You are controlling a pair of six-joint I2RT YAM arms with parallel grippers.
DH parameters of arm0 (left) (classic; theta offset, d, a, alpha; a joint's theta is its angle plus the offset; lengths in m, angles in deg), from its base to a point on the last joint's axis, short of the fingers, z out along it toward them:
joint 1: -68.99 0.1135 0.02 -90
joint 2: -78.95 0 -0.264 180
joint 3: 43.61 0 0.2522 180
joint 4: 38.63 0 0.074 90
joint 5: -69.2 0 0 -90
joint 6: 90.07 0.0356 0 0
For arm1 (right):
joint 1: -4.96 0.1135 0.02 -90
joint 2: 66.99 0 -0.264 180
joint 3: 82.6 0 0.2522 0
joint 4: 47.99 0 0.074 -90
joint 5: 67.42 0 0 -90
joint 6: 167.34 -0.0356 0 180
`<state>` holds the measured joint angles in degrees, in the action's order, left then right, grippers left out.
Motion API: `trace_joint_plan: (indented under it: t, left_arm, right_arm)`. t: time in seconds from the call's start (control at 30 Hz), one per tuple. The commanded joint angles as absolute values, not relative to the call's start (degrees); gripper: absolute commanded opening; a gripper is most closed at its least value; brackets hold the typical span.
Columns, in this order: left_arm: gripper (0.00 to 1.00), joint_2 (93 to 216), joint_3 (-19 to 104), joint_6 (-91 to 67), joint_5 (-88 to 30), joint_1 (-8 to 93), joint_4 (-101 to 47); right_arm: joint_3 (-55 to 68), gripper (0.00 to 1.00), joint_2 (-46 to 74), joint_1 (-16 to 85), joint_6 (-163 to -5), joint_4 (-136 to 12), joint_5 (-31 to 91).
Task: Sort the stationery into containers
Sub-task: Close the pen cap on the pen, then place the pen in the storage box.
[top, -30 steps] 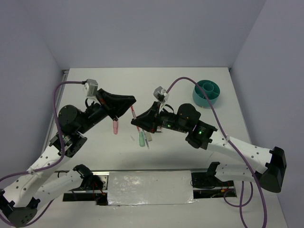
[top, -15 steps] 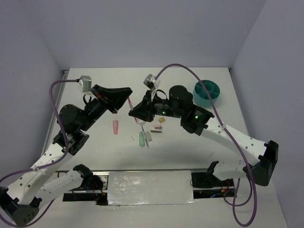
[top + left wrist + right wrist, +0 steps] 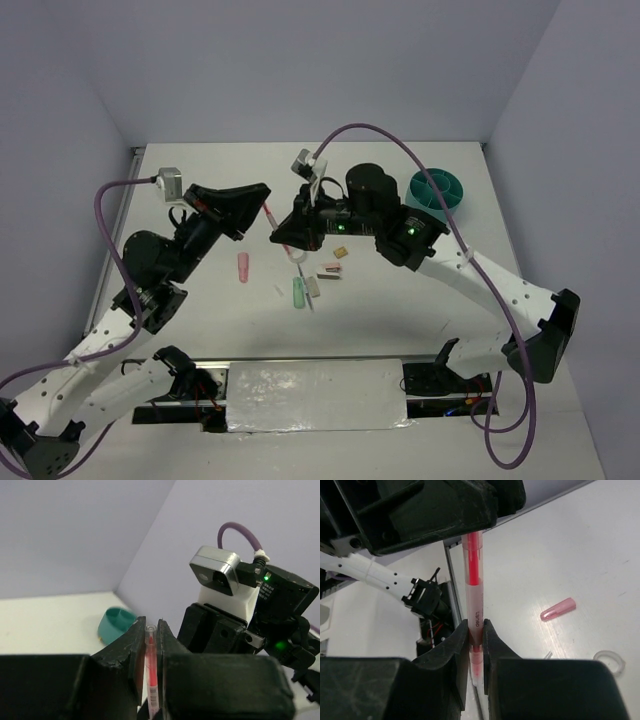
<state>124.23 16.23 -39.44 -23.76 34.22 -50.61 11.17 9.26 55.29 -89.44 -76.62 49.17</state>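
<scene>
Nearest the arms, a green stub [image 3: 298,292], a pink stub [image 3: 242,267] and small blocks [image 3: 330,268] lie unsorted on the table. Above them, the left gripper [image 3: 151,630] and right gripper [image 3: 475,627] both clamp the pink pen [image 3: 473,580] in mid-air. Farthest off, the teal organiser [image 3: 452,206] shows nothing inside, so sorting looks barely begun.

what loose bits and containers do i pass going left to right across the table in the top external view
short pink stub → mint-green stub → small tan block → teal organiser
</scene>
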Motion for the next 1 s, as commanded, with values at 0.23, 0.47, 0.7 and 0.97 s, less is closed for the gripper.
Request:
trace_joint_plan:
  t: [0.23, 0.47, 0.7, 0.97]
  left_arm:
    - [0.99, 121.0, 46.4, -31.7, -4.8, 31.7, -3.8]
    - [0.99, 108.4, 42.0, -29.0, -5.8, 31.7, 10.7]
    - [0.99, 100.5, 25.9, -22.9, -8.0, 31.7, 18.0]
    - [0.99, 93.7, 22.3, -22.7, -8.2, 31.7, 13.3]
  right_arm:
    - [-12.5, 0.00, 1.9, 49.7, -83.0, -41.6, 37.0]
    - [-21.7, 0.00, 0.3, 28.8, -75.5, -25.0, 23.5]
    - [-19.2, 0.00, 11.7, 11.3, -76.0, -14.3, 25.0]
    - [-12.6, 0.00, 22.4, 1.7, -78.5, -17.5, 32.2]
